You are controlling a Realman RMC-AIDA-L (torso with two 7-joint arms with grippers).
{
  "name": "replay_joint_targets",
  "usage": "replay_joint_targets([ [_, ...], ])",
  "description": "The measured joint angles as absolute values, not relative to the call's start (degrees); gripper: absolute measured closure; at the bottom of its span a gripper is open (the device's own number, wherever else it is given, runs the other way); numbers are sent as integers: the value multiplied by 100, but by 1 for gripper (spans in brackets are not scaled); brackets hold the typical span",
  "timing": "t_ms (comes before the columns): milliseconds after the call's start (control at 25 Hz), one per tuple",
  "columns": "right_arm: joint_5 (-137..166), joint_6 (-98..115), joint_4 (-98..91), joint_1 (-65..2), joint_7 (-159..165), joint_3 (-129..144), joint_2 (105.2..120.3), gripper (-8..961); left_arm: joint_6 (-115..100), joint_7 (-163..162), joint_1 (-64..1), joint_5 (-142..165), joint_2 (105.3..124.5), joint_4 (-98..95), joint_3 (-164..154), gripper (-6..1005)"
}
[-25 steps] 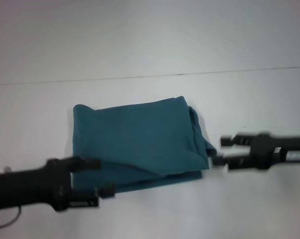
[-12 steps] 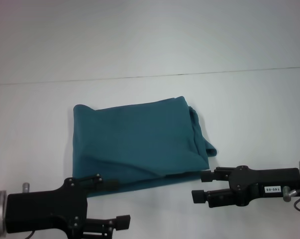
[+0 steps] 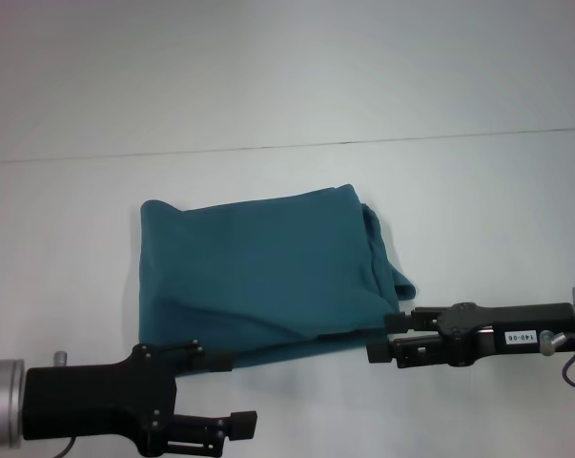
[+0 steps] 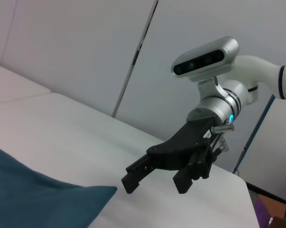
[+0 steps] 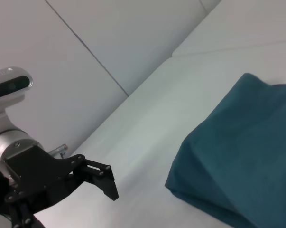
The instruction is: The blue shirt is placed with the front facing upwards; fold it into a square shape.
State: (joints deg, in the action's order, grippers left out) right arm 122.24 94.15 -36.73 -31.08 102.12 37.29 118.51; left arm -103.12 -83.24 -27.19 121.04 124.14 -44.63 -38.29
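White table surface [image 3: 268, 86] spanning the whole head view, crossed from side to side by a thin dark seam [image 3: 297, 146] between two panels. Behind it, in the left wrist view, pale wall panels [image 4: 76, 52] divided by a dark slanting joint [image 4: 133, 59]. At the lower corner, possibly a cardboard box [image 4: 275, 213] with something purple; too small to tell.

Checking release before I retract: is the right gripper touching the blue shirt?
Apart. The left wrist view shows the right gripper, fingers open, hanging above the white table with clear space between it and the blue shirt corner.
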Motion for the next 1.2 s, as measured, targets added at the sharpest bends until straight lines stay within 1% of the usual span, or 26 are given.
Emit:
replay_joint_targets([
  [120,12270,9324,-3698,-3130,10141,3762,11854,11,-10271,-8572,-2746,12157,12406,-4471,-3847,80],
  [200,12555,9285,-3700,-3238,10353,3833,11768,11,-10223,-8793,-2813,12344,12393,-4500,-3885,80],
  [240,12555,9285,-3700,-3238,10353,3833,11768,11,-10223,-8793,-2813,12344,12393,-4500,-3885,80],
  [320,12678,9285,-3700,-3303,10507,3841,11701,11,-10216,-8810,-2844,12419,12392,-4517,-3889,80],
  [440,12684,9318,-3704,-3323,10559,3841,11673,11,-10204,-8811,-2875,12426,12392,-4518,-3893,80],
  [1200,12682,9250,-3700,-3345,10507,3867,11727,12,-10149,-8833,-2914,12451,12392,-4518,-3910,79],
])
